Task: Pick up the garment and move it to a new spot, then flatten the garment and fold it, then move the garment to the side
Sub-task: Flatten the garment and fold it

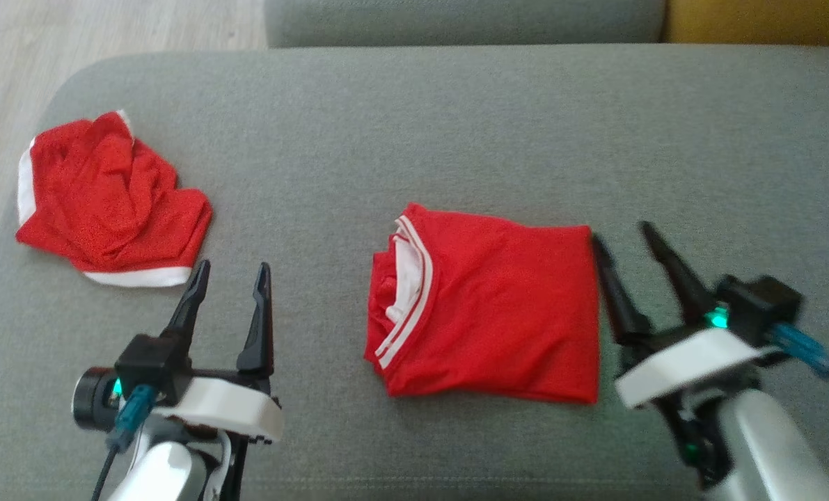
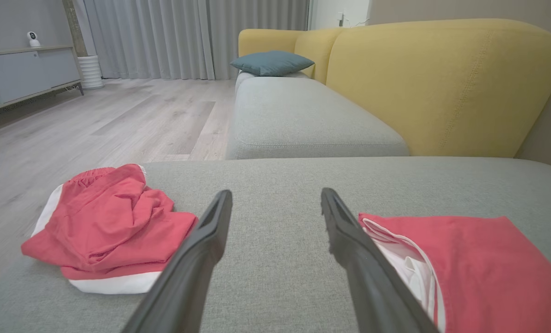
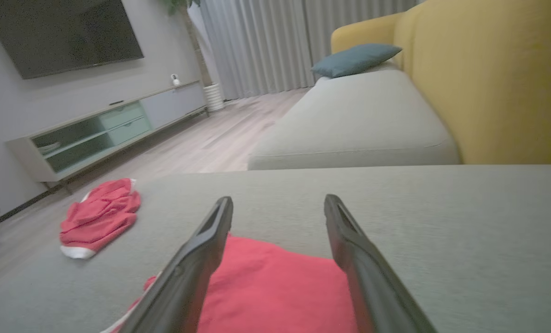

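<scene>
lying near the middle of the grey sofa seat, a little toward 5 o'clock in the head view, the folded red garment forms a neat squarish block with its white-trimmed collar turned to 9 o'clock. the right fingers come in from 4 o'clock, spread wide and holding nothing. the nearer one runs just beside the garment's 3 o'clock edge, and whether it touches the cloth cannot be told. in the right wrist view the red fabric lies low between the two dark fingers.

the left fingers stand at 9 o'clock, also spread wide and empty, over bare seat well clear of the garment's collar side. at 10 o'clock from the garment, close to the rounded corner of the seat, sits a crumpled heap of red shorts with white trim, apart from both sets of fingers. nothing lies on the grey seat between the garment and the shorts.

toward 12 o'clock a second grey seat cushion carries a teal pillow against a yellow backrest. wood floor, grey curtains, a low cabinet and a dark wall screen lie beyond at 10 to 11 o'clock.
</scene>
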`<state>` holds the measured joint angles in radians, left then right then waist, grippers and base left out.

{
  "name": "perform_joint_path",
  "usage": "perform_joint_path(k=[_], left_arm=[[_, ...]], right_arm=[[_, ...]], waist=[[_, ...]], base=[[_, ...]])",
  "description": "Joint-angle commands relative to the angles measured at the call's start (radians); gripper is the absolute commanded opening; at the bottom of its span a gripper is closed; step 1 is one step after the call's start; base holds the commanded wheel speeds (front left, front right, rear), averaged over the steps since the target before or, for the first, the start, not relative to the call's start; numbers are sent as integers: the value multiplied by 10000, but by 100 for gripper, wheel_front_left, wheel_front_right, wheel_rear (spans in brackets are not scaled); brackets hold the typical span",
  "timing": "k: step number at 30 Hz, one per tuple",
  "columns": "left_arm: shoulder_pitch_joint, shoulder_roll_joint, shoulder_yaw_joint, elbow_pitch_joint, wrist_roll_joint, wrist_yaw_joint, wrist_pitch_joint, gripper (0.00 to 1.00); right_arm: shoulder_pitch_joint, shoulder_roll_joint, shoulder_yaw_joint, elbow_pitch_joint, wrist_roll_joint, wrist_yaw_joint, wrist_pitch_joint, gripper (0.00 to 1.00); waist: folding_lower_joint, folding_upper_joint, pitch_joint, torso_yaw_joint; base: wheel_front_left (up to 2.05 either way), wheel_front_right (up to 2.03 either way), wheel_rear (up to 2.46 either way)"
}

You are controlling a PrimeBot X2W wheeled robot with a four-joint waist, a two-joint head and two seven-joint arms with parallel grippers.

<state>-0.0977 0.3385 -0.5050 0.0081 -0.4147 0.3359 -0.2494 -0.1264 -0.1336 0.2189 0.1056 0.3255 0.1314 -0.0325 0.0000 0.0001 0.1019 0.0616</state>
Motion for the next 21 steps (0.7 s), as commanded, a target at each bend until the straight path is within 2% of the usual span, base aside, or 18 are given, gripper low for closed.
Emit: perform_joint_path(k=[1,5,9,21], left_arm=[[-300,239,458,-279,65,90,-93,100],[-163,388,454,-295,150,145,-95,100],[7,479,472,-284,139,192,-95,100],[686,665,441,-285,29,303,-70,100]], right_arm=[[100,96,-147,-572,-221,-7,94,100],[791,202,-1342,-1469,-791,-7,558,100],[1401,324,-1996,-2203,-1127,-7,980,100],[2588,631,-2327,-3153,-1334,-7,1646,100]], waist=[[0,-1,-142,-136],[0,-1,-348,-290],[0,-1,-508,-416],[0,-1,-1119,-664]], base=[[0,0,0],[0,0,0],[0,0,0],[0,0,0]])
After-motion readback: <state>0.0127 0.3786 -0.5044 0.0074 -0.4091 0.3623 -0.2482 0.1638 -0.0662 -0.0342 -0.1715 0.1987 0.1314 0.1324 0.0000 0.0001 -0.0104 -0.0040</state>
